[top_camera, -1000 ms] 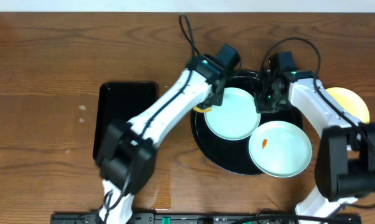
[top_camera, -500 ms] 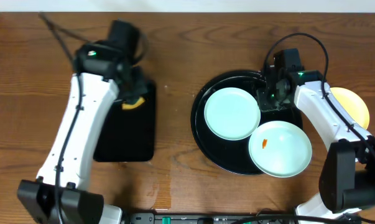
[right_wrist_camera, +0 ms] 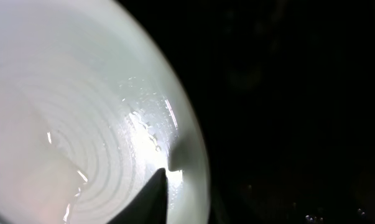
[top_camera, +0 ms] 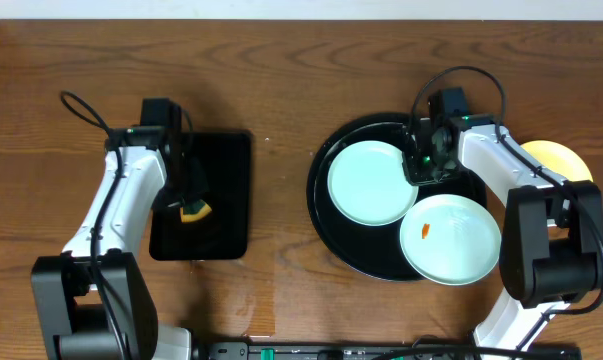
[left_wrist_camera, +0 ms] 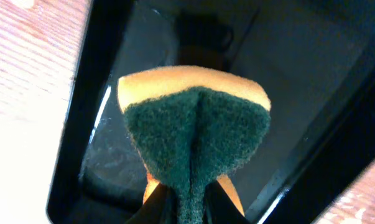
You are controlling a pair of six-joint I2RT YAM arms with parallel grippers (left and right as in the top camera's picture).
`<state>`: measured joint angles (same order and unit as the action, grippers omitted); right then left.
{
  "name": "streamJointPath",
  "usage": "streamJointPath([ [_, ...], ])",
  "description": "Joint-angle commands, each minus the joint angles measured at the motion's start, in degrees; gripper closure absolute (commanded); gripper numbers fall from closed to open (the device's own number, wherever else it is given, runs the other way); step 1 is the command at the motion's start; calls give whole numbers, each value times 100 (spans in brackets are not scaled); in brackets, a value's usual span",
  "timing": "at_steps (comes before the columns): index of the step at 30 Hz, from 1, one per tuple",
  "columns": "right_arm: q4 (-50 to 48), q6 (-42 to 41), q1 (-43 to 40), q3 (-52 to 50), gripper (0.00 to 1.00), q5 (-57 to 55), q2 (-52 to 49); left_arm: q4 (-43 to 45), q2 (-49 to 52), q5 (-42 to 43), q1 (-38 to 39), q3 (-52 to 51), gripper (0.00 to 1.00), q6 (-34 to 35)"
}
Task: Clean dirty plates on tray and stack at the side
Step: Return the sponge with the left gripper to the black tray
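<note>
A: Where is the left claw [left_wrist_camera: 184,208]?
B: At the left of the frame, over the rectangular tray [top_camera: 226,165]. It pinches a folded sponge [left_wrist_camera: 196,130], green side toward the wrist camera.
A: And the right claw [top_camera: 427,163]?
B: At the right rim of the upper mint plate [top_camera: 371,182], inside the round tray [top_camera: 359,248]. I cannot tell whether it is gripping or just touching.
A: The other plates?
B: The smeared plate [top_camera: 451,240] overlaps the round tray's lower right rim. The yellow plate [top_camera: 561,165] lies on the surface [top_camera: 281,60] at the right edge, partly behind the arm.
</note>
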<state>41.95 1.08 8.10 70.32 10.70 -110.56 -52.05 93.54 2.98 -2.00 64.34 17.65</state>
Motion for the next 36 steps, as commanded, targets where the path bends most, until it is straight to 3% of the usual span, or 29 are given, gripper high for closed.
streamJointPath([
  [1,7,-168,-4,7,97,-223,-70,125,0,234,9,-234,83,-201],
  [2,9,-173,-17,7,99,-295,-68,129,0,245,9,-262,83,-221],
  [6,31,-411,-11,66,99,-688,-20,120,0,240,9,-293,53,-258],
  [9,107,-470,52,146,99,-1069,155,118,0,240,9,-293,42,-258],
  [12,105,-468,201,157,99,-1416,479,120,0,240,9,-293,23,-258],
  [25,142,-619,1110,157,99,-3418,1790,120,0,240,9,-293,17,-258],
  [28,188,-304,981,155,95,-2481,1746,120,0,240,9,-293,16,-258],
  [32,258,122,409,155,76,-916,1351,120,0,240,9,-293,15,-258],
  [36,258,431,-227,155,73,542,741,120,0,240,9,-293,15,-258],
])
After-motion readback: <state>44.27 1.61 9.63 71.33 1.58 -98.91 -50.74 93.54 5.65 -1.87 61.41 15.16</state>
